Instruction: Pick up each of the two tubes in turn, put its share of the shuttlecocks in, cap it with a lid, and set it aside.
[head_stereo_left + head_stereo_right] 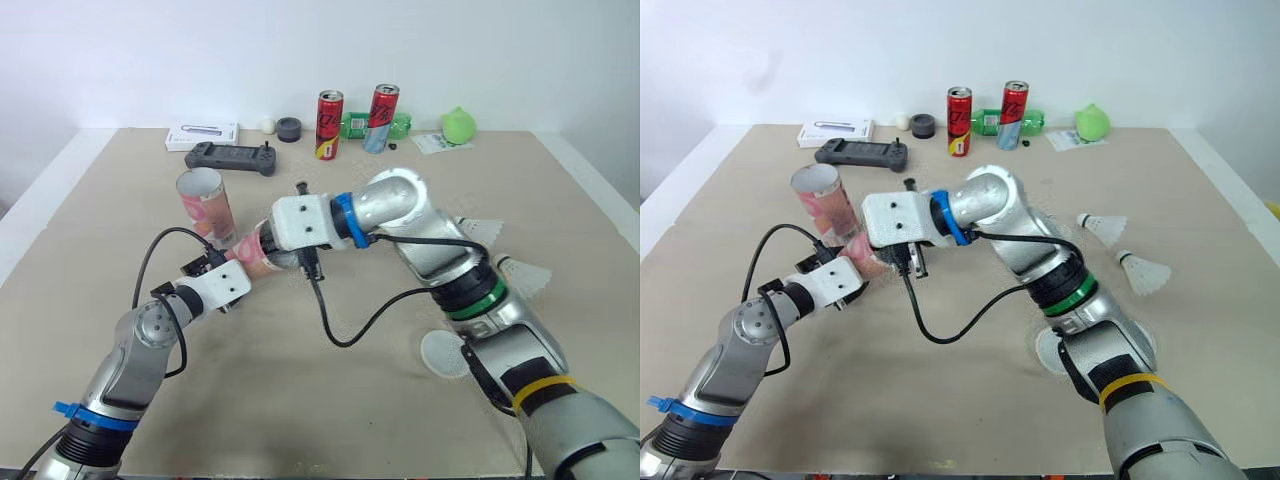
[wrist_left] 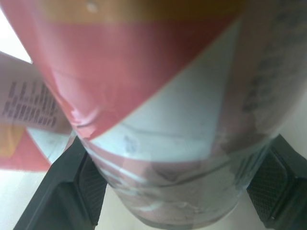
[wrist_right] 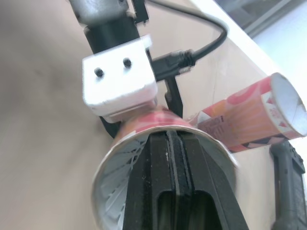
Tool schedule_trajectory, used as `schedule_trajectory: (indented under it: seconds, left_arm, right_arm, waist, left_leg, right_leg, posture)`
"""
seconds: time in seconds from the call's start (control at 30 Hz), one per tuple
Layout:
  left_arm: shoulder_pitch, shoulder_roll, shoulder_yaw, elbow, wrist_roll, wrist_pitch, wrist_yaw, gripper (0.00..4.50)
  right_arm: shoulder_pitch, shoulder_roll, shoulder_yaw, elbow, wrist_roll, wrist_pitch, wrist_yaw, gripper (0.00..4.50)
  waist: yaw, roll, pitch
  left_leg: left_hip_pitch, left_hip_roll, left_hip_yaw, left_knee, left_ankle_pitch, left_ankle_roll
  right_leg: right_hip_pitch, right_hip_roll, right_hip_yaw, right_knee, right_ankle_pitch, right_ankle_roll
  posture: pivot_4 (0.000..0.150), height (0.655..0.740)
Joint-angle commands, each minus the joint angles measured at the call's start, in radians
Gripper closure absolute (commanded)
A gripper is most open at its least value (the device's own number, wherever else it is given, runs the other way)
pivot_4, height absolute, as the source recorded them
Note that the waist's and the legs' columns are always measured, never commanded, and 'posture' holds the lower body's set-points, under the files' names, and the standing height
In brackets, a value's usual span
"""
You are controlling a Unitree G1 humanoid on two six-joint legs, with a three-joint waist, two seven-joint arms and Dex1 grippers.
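left eye view: the left hand (image 1: 222, 268) grips a pink held tube (image 1: 250, 255) that lies tilted low over the table (image 1: 330, 410), left of centre, its mouth turned to the right; the right arm's white wrist block reaches across to that mouth. a second tube (image 1: 205, 205) stands upright just behind and to the left, touching or nearly touching the held one. two loose shuttlecocks (image 1: 480, 230) (image 1: 527, 275) lie close together on the right, and a pale lid (image 1: 443, 352) lies near right beside the right forearm. cans, a controller and a white box stand along the far edge

left wrist view: both black fingers (image 2: 72, 191) are clamped on the sides of the held tube, with the second tube just beside it

right wrist view: the right hand (image 3: 172, 143) is inside the mouth of the held tube, its fingers (image 3: 158, 182) pressed together; white feathers (image 3: 120, 167) show inside the tube beside them
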Motion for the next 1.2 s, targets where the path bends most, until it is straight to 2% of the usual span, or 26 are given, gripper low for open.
schedule_trajectory:
  seconds: [0.03,0.2,0.3,0.43,0.53,0.6,0.8,0.97,1.2]
  left_arm:
    - [-0.001,-0.011,-0.045,0.001,-0.041,-0.015,-0.043,0.94]
    - [-0.023,-0.043,-0.021,-0.025,-0.126,-0.005,-0.068,0.94]
    - [-0.036,-0.071,0.000,-0.043,-0.205,0.008,-0.092,0.94]
    - [-0.058,-0.148,0.033,-0.034,-0.348,0.024,-0.109,0.94]
    - [-0.058,-0.232,0.047,-0.002,-0.505,0.059,-0.151,0.94]
    - [-0.044,-0.256,0.031,0.030,-0.551,0.061,-0.179,0.94]
    - [-0.011,-0.243,-0.040,0.118,-0.531,0.048,-0.189,0.94]
    - [-0.013,-0.193,-0.086,0.184,-0.456,-0.017,-0.170,0.94]
    - [-0.012,-0.189,-0.086,0.201,-0.465,-0.050,-0.150,0.94]
  right_arm:
    - [0.008,-0.055,-0.100,-0.122,0.096,0.078,0.027,4.46]
    - [0.079,-0.138,-0.259,-0.221,0.269,0.261,0.009,4.46]
    - [0.157,-0.225,-0.358,-0.281,0.389,0.411,0.020,3.64]
    - [0.277,-0.369,-0.441,-0.342,0.499,0.546,0.043,1.65]
    - [0.417,-0.506,-0.465,-0.331,0.467,0.539,0.056,0.17]
    - [0.498,-0.572,-0.450,-0.326,0.424,0.492,0.058,0.07]
    - [0.677,-0.692,-0.399,-0.296,0.314,0.402,0.047,0.07]
    - [0.740,-0.704,-0.348,-0.250,0.261,0.351,0.040,0.07]
    - [0.725,-0.664,-0.268,-0.145,0.184,0.278,0.032,0.07]
  waist:
    - [0.000,0.000,0.000]
    - [-0.001,-0.001,0.000]
    - [0.000,-0.002,0.001]
    - [-0.001,-0.002,0.002]
    - [-0.001,-0.003,0.002]
    - [-0.004,-0.003,0.002]
    - [-0.024,-0.002,0.004]
    - [-0.025,-0.002,0.004]
    - [-0.026,-0.002,0.004]
  left_leg:
    - [0.000,0.000,0.000,0.000,0.000,0.000]
    - [0.000,0.000,0.000,0.000,0.000,0.000]
    - [-0.001,0.000,0.000,0.000,0.000,0.000]
    - [-0.005,0.000,-0.001,0.001,0.000,0.001]
    - [-0.005,-0.001,-0.001,0.001,-0.001,0.001]
    - [-0.005,-0.001,-0.001,0.001,-0.001,0.001]
    - [-0.002,0.000,0.000,0.002,0.000,0.001]
    - [0.000,0.000,0.002,0.003,0.000,0.001]
    - [0.002,0.000,0.003,0.004,0.000,0.000]
  right_leg:
    - [0.000,0.000,0.000,0.000,0.000,0.000]
    - [0.000,0.000,0.000,0.000,0.000,0.000]
    - [0.000,0.000,0.000,0.000,0.000,-0.001]
    - [-0.003,-0.001,-0.001,-0.001,0.001,-0.002]
    - [-0.003,0.000,-0.001,-0.001,0.002,-0.004]
    - [-0.003,0.000,-0.001,-0.001,-0.001,0.001]
    - [-0.002,0.002,0.001,0.000,0.000,0.002]
    - [-0.001,0.001,0.004,-0.001,0.000,0.001]
    - [0.000,0.002,0.005,0.000,0.001,-0.001]
  posture:
    - [0.150,0.7400]
    - [0.150,0.7400]
    - [0.150,0.7400]
    - [0.150,0.7400]
    - [0.150,0.7400]
    - [0.150,0.7400]
    - [0.150,0.7400]
    - [0.150,0.7400]
    - [0.150,0.7400]
